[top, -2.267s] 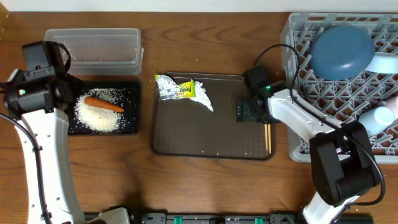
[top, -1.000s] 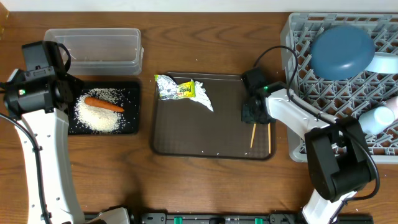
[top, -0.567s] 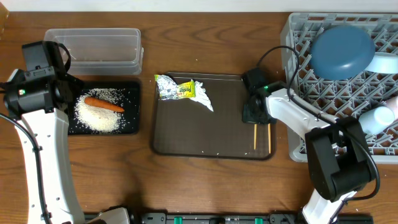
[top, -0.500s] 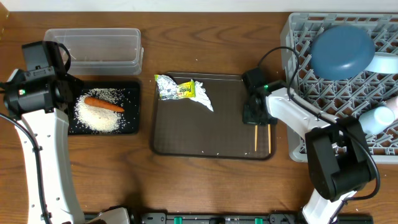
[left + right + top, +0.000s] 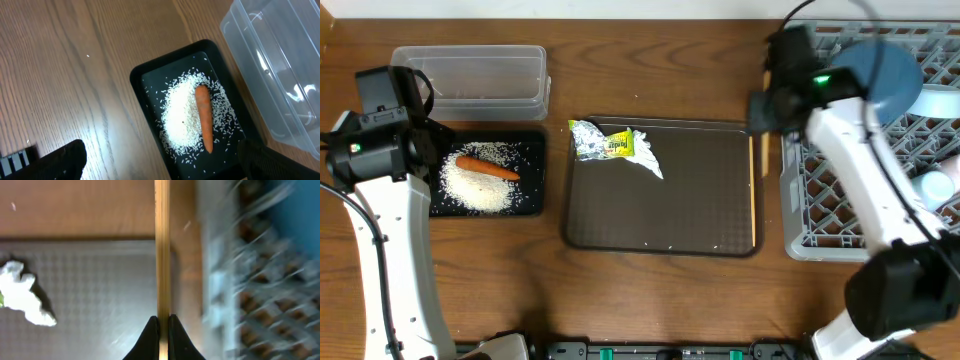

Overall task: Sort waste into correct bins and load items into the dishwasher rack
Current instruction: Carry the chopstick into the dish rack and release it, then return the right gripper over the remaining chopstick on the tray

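single straight thin pale wooden chopstick (image 5: pixel 161 245) clamped in right jaws; left jaws spread wide.

Soft, even light falls from above on my table (image 5: pixel 650 300); shadows are short and faint. My right arm (image 5: pixel 850 150) looks slightly smeared overhead. My right wrist camera streaks the grey rack (image 5: pixel 235 280) badly, the chopstick (image 5: pixel 161 250) sharp. Highlights glint on the clear tub (image 5: pixel 285 85) in the left wrist view.

brown tray (image 5: pixel 660 215) lies flat in the middle of wooden table (image 5: pixel 620 300), long side left-right
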